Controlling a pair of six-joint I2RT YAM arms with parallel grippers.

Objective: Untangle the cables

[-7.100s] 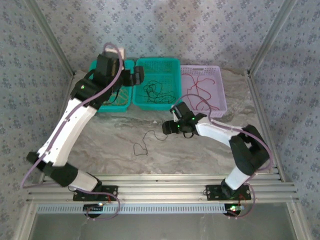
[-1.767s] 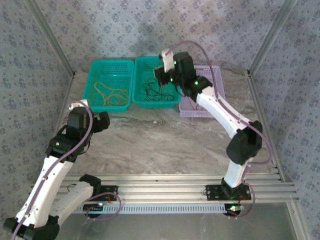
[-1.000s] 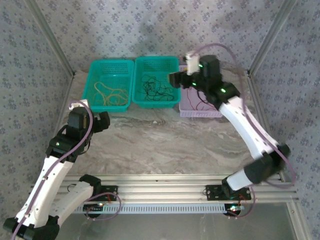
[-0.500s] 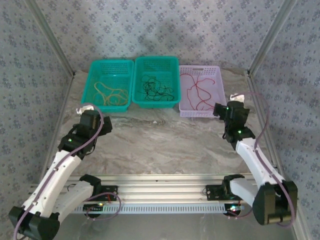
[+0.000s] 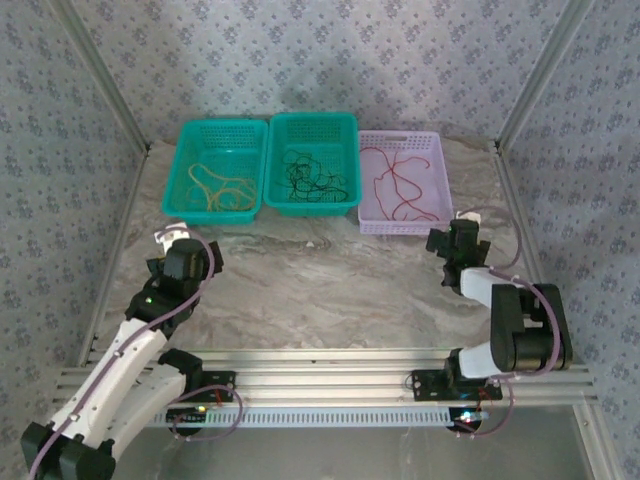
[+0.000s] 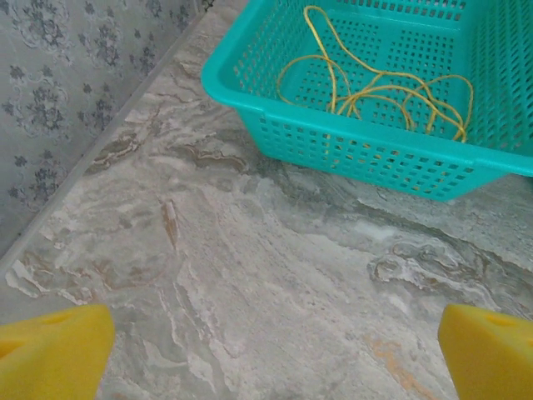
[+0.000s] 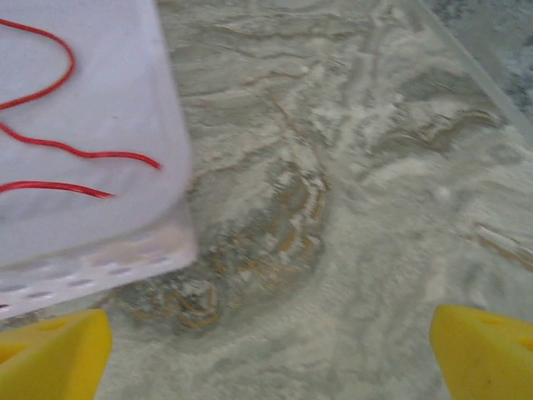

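The cables lie sorted in three baskets at the back. A yellow cable (image 5: pixel 220 188) (image 6: pixel 383 87) is coiled in the left teal basket (image 5: pixel 185 150) (image 6: pixel 250 92). A black cable (image 5: pixel 312 178) fills the middle teal basket (image 5: pixel 350 130). A red cable (image 5: pixel 395 185) (image 7: pixel 50 150) lies in the lilac basket (image 5: pixel 440 160) (image 7: pixel 125 242). My left gripper (image 5: pixel 190 250) (image 6: pixel 271 354) hangs open over bare marble in front of the left basket. Just off the lilac basket's near right corner, my right gripper (image 5: pixel 450 245) (image 7: pixel 266 354) is open and holds nothing.
The marble tabletop (image 5: pixel 320 280) lies bare between the arms and the baskets. Patterned walls and a metal frame (image 5: pixel 525 95) close in the sides and back. Aluminium rails (image 5: pixel 320 375) run along the near edge by the arm bases.
The right arm has swung from above the baskets back and down to the table's right side, folding up. The left arm has sunk much lower and nearer its base.
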